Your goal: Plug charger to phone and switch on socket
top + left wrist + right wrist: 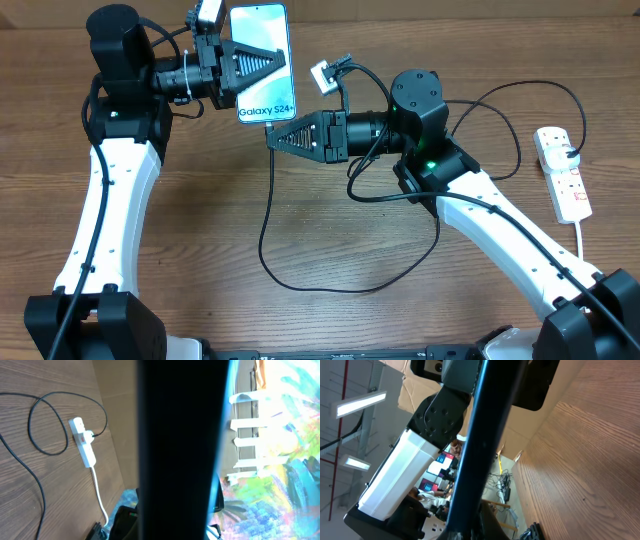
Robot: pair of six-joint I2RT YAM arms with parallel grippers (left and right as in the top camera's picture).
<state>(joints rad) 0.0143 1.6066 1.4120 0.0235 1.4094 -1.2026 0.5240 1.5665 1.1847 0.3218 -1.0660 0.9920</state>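
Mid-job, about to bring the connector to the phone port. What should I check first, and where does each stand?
1. Left gripper grip on the phone: ok, shut on it.
2. Right gripper grip on the charger: ok, the cable hangs from its tips.
3. Connector seated in the phone: cannot tell, the tip is hidden at the phone's lower edge.
4. Charger's far end plugged into the socket: ok.
5. Socket switched on: cannot tell, the switches are too small to read.
6. Cable slack: ok, loose loops lie on the table.
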